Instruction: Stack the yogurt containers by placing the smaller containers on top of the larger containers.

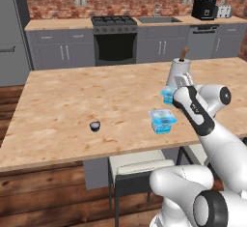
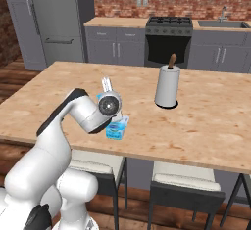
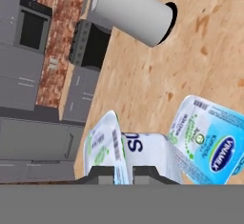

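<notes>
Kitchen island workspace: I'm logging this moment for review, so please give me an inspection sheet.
Surface: wooden island top, flat.
Job's things: square blue tub near the front edge; small blue cup at the gripper; tiny dark cup apart, to the left in the left base view.
Clutter: paper roll upright.
Grippers: gripper around the small blue cup; contact unclear.
Cables: nothing seen.
Surroundings: stove, stools.
</notes>
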Controlling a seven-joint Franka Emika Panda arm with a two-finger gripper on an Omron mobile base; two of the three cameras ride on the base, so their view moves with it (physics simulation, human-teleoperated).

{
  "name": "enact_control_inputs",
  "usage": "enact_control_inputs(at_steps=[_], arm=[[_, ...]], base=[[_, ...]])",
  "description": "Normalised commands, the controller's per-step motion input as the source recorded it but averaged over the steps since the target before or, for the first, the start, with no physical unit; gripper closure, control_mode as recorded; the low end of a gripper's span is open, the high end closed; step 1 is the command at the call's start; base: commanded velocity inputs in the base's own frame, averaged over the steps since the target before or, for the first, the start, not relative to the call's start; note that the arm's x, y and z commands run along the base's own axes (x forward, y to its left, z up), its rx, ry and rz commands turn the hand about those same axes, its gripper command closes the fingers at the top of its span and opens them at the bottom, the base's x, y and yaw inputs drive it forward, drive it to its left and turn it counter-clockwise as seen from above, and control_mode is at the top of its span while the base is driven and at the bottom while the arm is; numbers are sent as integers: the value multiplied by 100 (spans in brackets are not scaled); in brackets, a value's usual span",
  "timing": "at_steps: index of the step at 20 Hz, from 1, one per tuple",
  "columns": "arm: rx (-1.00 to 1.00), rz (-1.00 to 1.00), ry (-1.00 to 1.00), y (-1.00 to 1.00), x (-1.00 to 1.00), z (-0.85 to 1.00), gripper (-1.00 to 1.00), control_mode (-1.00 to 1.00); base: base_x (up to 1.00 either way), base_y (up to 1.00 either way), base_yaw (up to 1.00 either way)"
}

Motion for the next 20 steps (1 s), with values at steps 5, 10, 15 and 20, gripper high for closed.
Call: enact_control_inputs(at_steps=[5, 10, 15, 20], arm=[[1, 0, 0, -6, 0, -18, 100, -100], [0, 0, 0, 0, 0, -15, 100, -100], [0, 0, 0, 1, 0, -12, 100, -100], [0, 0, 0, 0, 0, -9, 100, -100]], base=[[0, 0, 0], [0, 0, 0], [0, 0, 0], [0, 0, 0]])
